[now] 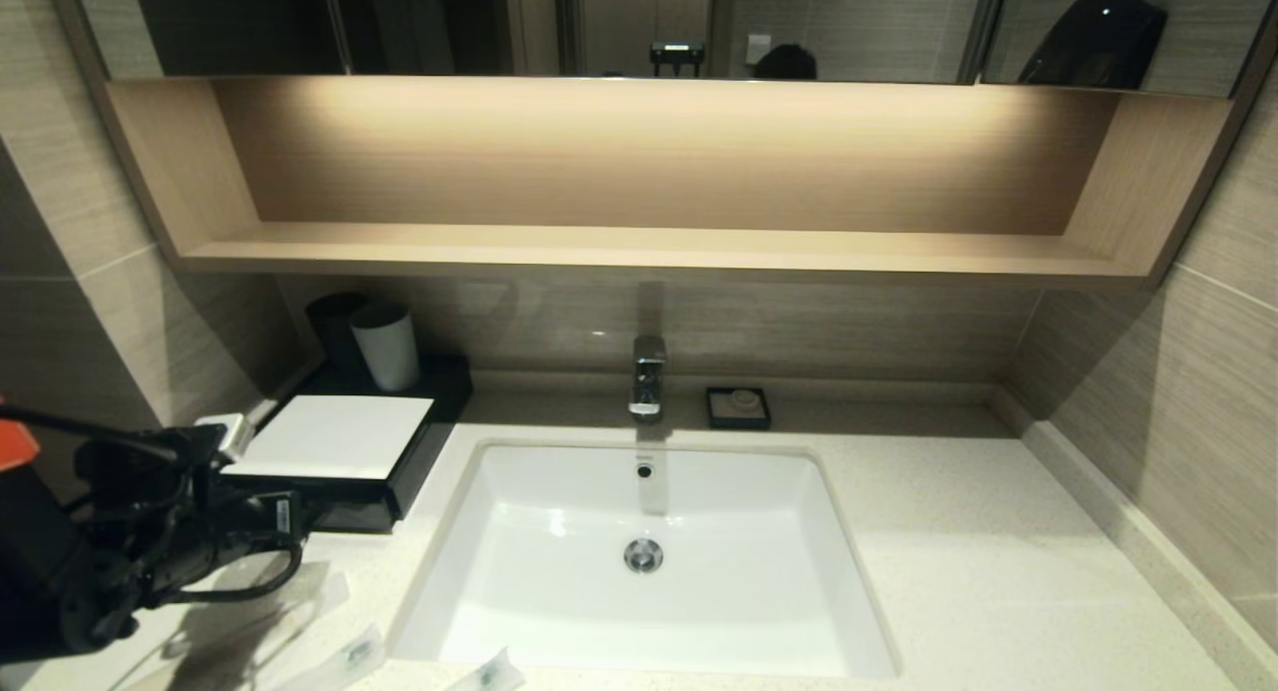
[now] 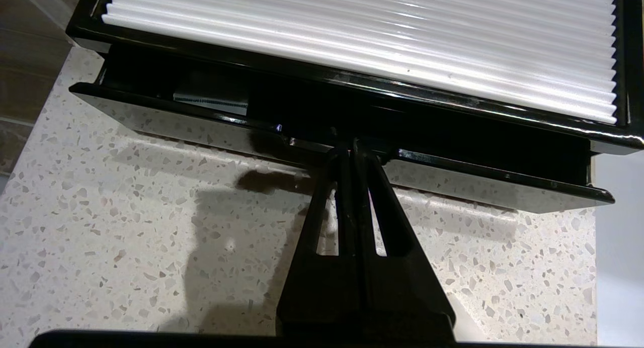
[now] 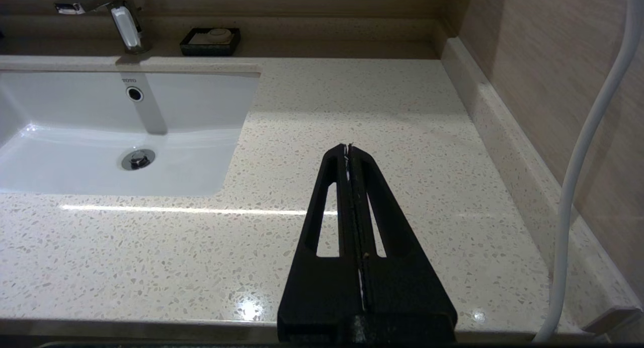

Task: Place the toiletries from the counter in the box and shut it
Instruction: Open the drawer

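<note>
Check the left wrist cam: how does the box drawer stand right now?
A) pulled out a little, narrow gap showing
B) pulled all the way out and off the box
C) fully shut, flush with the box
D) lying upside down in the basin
A: the drawer front stands slightly proud of the box, with a dark gap between them, and the shut left pincer has its tips at the front's top edge.

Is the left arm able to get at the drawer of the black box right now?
Probably yes. The left tool, shut, already has its tips at the middle of the drawer front of the box; the drawer stands slightly pulled out, and nothing lies between them on the counter.
</note>
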`<state>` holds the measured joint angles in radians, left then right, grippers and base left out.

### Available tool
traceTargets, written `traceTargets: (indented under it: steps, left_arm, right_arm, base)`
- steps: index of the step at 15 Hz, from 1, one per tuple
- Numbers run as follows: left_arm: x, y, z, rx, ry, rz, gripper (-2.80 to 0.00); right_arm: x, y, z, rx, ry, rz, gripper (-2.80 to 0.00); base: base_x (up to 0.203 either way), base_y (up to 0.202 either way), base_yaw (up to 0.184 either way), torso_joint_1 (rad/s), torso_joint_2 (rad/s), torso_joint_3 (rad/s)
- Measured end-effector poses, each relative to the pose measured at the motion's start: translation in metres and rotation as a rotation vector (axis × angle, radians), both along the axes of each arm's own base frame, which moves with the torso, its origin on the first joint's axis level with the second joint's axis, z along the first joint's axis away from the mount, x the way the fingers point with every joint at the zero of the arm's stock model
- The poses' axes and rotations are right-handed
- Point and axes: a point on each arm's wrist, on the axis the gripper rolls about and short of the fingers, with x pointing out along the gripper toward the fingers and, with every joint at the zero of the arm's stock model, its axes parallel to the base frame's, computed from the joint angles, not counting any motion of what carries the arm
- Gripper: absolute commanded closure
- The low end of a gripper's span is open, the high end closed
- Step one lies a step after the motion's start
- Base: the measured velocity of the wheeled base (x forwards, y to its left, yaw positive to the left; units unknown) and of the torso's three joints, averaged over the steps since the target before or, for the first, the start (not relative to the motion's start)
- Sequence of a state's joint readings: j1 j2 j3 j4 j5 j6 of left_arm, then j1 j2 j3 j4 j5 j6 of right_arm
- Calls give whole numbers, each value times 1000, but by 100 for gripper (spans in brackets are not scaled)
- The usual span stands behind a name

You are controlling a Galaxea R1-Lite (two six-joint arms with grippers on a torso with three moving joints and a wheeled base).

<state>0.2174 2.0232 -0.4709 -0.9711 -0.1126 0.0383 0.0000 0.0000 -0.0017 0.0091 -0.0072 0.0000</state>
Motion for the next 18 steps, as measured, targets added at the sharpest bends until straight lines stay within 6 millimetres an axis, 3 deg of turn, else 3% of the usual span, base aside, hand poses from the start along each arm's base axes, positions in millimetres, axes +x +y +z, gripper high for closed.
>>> traceTargets:
  steps: [18]
  left_arm:
    - [5, 1, -7, 3, -17, 0, 0]
  right_arm:
    - [0, 0, 0, 0, 0, 0, 0]
  base:
    - [0, 0, 0, 0, 0, 0]
